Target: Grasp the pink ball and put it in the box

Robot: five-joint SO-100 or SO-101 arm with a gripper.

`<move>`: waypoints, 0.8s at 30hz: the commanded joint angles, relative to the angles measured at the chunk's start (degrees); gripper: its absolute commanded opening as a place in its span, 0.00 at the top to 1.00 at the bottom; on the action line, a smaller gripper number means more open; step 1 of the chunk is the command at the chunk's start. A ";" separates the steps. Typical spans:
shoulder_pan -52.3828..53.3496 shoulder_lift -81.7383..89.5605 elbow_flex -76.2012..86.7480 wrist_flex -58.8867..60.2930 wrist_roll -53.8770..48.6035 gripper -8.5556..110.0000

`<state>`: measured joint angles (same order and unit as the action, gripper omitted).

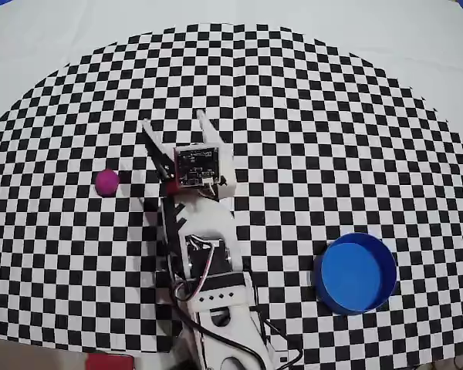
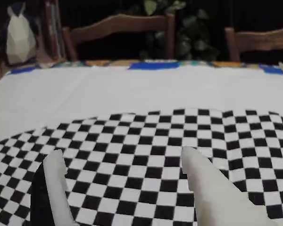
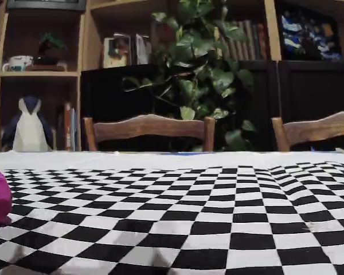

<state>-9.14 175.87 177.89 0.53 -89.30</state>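
The pink ball (image 1: 106,182) lies on the checkered cloth (image 1: 309,116) at the left of the overhead view, just left of the tool (image 1: 175,123) and not touching it; being round, it has no long axis. The tool's fingers (image 2: 56,179) stand apart, empty, pointing toward the top of that view. The box (image 1: 355,273) sits upright at lower right, well apart from both.
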 commanded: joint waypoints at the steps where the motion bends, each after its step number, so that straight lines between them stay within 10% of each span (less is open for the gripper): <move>1: -1.58 -0.26 0.44 0.70 -0.53 0.69; 24: -17.40 -2.20 0.44 0.88 -0.53 0.69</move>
<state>-25.22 174.02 177.89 1.14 -89.30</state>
